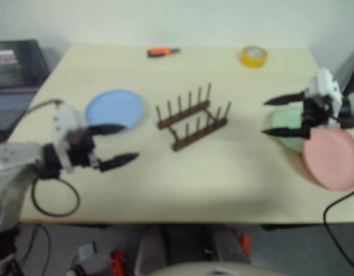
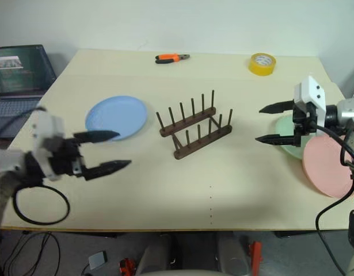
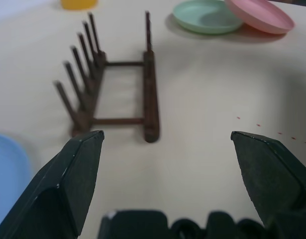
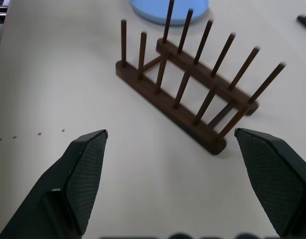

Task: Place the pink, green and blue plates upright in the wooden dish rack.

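Standing bare of plates near the middle of the table (image 2: 234,195), the wooden dish rack (image 2: 194,129) has the blue plate (image 2: 116,117) lying flat to its left, while on the right the pink plate (image 2: 329,165) overlaps and hides part of the green plate (image 2: 289,138). The left gripper (image 2: 106,150) hovers just in front of the blue plate with its fingers spread wide and holding nothing. The right gripper (image 2: 270,122), equally agape and empty, hangs beside the green plate, covering its near edge, and the pink plate's right edge is crossed by the right arm's cable.
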